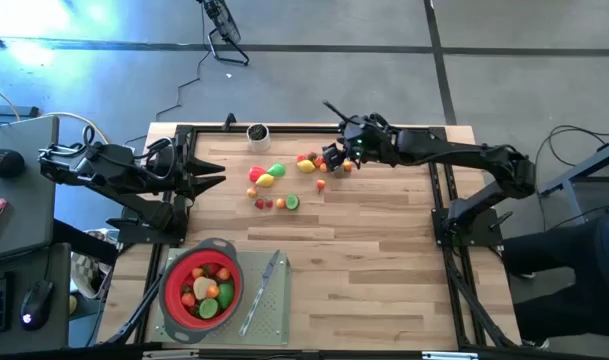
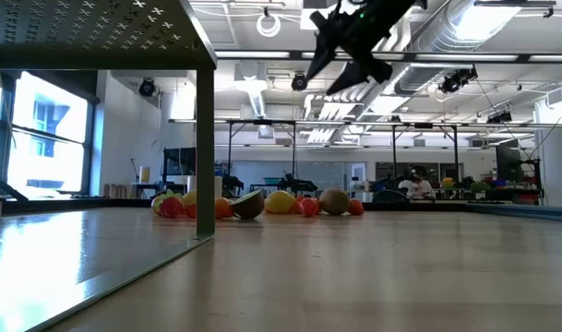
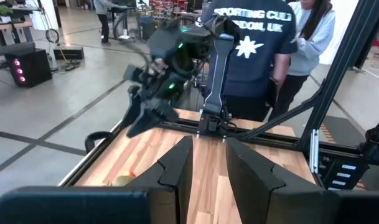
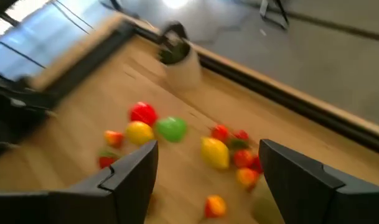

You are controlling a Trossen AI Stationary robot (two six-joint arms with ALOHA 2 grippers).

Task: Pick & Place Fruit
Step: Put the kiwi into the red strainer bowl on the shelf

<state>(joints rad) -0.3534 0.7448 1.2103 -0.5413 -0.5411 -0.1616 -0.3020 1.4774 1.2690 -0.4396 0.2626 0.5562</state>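
Note:
Small toy fruits [image 1: 274, 180] lie loose on the far middle of the table: a red, a green and a yellow one together, a lemon [image 4: 215, 152], and small red and orange pieces [image 2: 299, 205]. More fruits fill the red strainer [image 1: 174, 290] at the near left. My right gripper [image 4: 208, 180] hangs open and empty above the right part of the cluster [image 1: 334, 158], well off the table [image 2: 350, 46]. My left gripper [image 3: 209, 168] waits mostly closed at the table's left edge [image 1: 212, 174].
The strainer stands on a grey perforated tray [image 1: 269, 320] with a slim knife [image 1: 264, 290] beside it. A small cup [image 1: 256, 133] sits at the far edge near the fruit. People [image 3: 251, 56] stand beyond the right side. Bare wood lies between cluster and tray.

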